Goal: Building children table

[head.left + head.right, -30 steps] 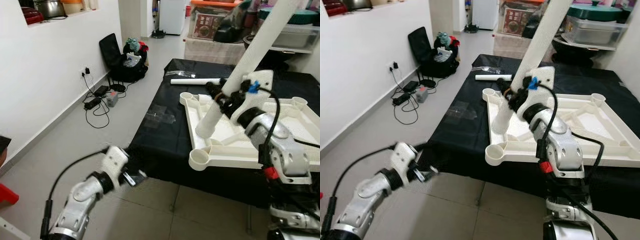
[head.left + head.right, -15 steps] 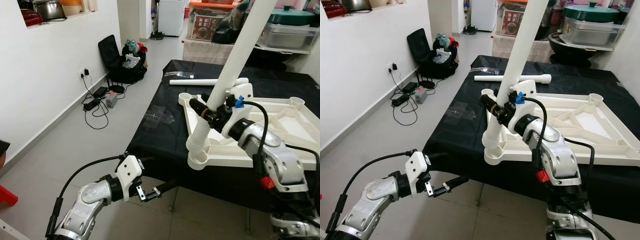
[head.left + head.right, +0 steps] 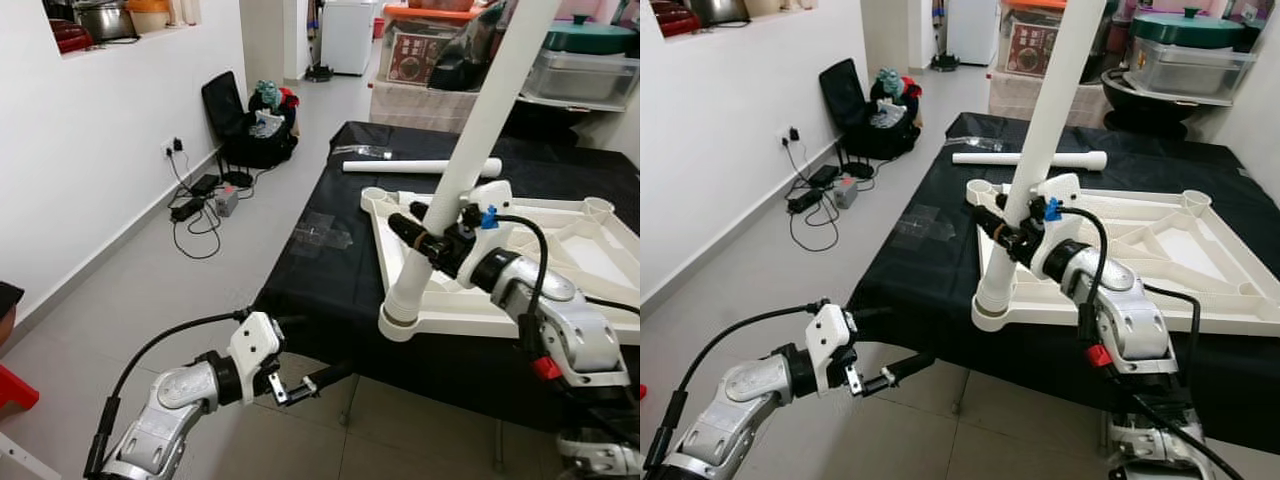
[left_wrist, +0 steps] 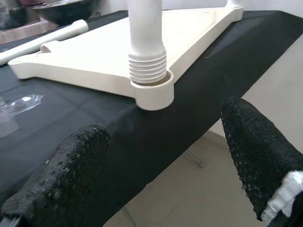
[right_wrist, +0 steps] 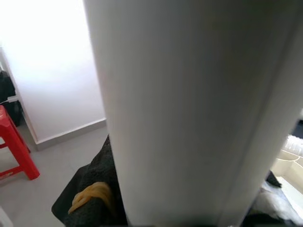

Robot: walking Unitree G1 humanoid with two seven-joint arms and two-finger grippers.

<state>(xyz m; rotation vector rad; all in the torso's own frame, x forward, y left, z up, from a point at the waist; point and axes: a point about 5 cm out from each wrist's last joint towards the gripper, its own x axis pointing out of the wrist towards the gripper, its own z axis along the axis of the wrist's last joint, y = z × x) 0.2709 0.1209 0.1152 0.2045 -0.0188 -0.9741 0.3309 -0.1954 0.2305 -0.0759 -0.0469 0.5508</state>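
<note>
Black-draped table (image 3: 330, 270) carries upturned white tabletop (image 3: 520, 300). Right gripper (image 3: 425, 235) clamps white leg (image 3: 470, 150), its ribbed end at mouth of near corner socket (image 4: 152, 92). Left gripper (image 3: 310, 382) hovers low beside table edge, fingers (image 4: 253, 151) spread, empty.

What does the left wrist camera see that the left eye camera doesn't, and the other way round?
Left wrist view: the ribbed end of the white table leg at the mouth of the tabletop's corner socket, seen up close, framed by the left hand's open fingers.

Left eye view: the right hand clamped around that leg, the bag by the wall and cables on the floor.

Both: the upside-down white tabletop, the spare leg and the black cloth.
</note>
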